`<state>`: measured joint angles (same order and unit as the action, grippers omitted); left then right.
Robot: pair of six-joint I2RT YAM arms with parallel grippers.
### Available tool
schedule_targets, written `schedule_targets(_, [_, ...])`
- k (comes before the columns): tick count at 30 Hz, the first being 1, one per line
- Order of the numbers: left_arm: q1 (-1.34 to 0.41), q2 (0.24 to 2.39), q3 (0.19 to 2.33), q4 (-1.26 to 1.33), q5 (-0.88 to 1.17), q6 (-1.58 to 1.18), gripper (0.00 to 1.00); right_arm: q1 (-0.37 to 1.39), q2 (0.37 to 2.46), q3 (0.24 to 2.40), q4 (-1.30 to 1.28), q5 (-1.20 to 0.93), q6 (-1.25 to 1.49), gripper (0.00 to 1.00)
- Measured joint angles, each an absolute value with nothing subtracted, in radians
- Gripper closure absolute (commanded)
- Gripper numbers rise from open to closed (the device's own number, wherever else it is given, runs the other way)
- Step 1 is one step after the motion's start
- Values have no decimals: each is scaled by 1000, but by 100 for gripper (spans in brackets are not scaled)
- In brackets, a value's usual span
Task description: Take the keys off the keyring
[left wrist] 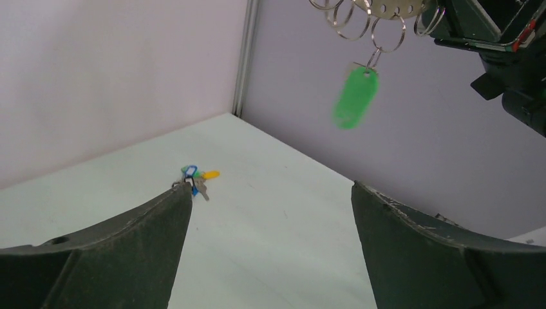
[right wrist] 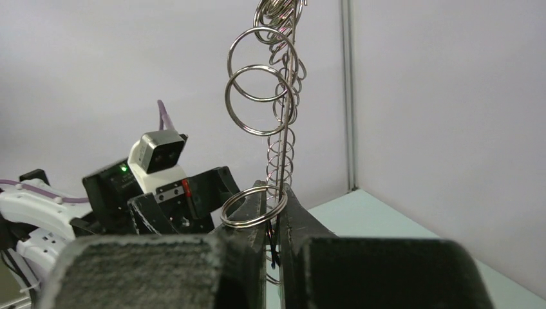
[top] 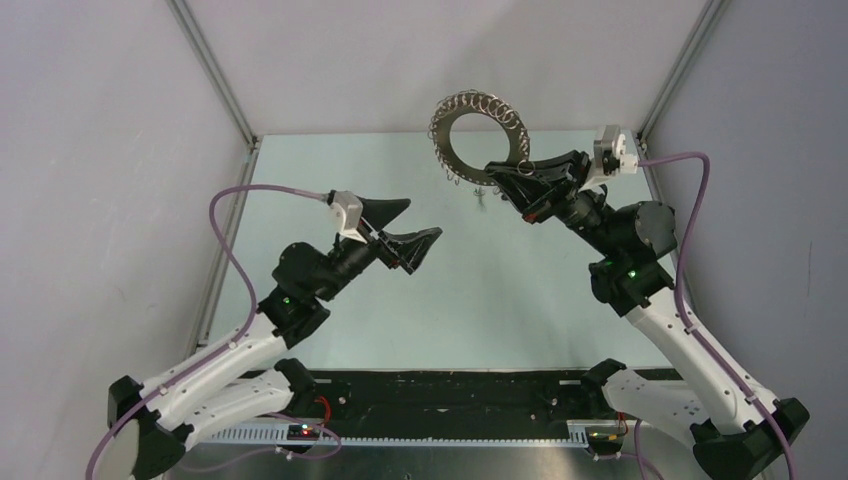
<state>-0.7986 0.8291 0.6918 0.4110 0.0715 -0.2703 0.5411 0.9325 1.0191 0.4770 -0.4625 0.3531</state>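
My right tool (top: 508,176) is clenched on the near rim of the keyring (top: 440,140), holding it upright in the air above the desk. A green key (left wrist: 355,98) dangles from one loop. My left tool (top: 422,220) hangs released over the desk (top: 500,300), well apart. A small bunch (left wrist: 195,179) lies toward the far corner.

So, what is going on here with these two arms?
The right gripper holds the keyring upright above the table, with its jaws shut on the lower rim. One green key hangs from a small loop on the ring. The left gripper is in the air nearby with its jaws open, holding nothing. A small bunch of keys lies on the table.
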Motion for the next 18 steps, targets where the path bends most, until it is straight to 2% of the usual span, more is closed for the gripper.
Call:
schedule_targets(9, [-803,939,684,642,117,-165,7,616,966,1019,506,-459,363,100])
schedule_targets(18, [-803,999,734,704,170,-148,15,681,1027,1056,505,-444,341,100])
